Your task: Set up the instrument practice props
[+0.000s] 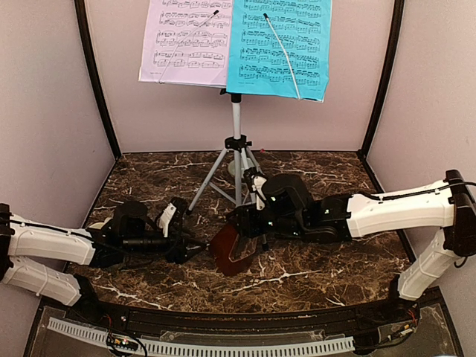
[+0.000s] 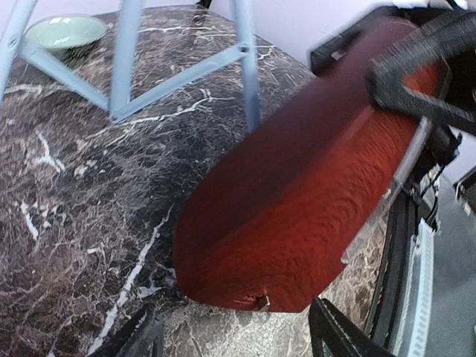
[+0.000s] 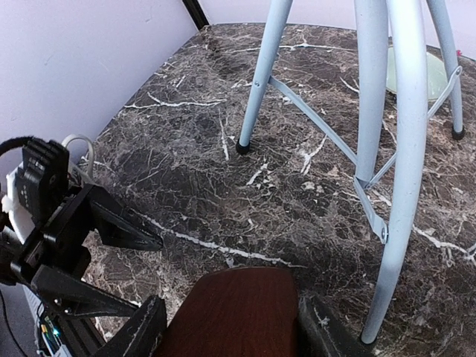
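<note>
From the top camera, the music stand [image 1: 236, 141] is upright at the back of the marble tabletop [image 1: 312, 274]. The lilac sheet [image 1: 186, 41] and the bright-blue sheet [image 1: 279, 44] rest side by side on its tray under the wire retainers. Just in front of the stand's feet, the right gripper [image 1: 242, 238] is clamped on the wooden metronome [image 1: 229, 254], which is tilted rather than standing on its base. The left gripper [image 1: 184, 229] sits just left of the metronome, apart from it.

In the left wrist view, the left arm's own fingers [image 2: 141, 336] are spread wide with nothing between them. The red-brown metronome fills the view just beyond their tips, with a black finger of the right gripper across its far end. How its base sits relative to the marble, and whether a corner touches, cannot be told. A pale-green bowl [image 2: 63, 33] lies beyond the stand's legs.

In the right wrist view, the metronome's narrow end is pinched between that gripper's fingers [image 3: 137, 335]. The left gripper's jaws gape empty to the left of it.

The sheets look done, so the metronome appears to be the step in hand. The next move probably calls for the left gripper to take hold of the metronome's free end before the right one lets go. It should be kept clear of the stand's legs, and the left grip should let go only once the metronome stands square.
</note>
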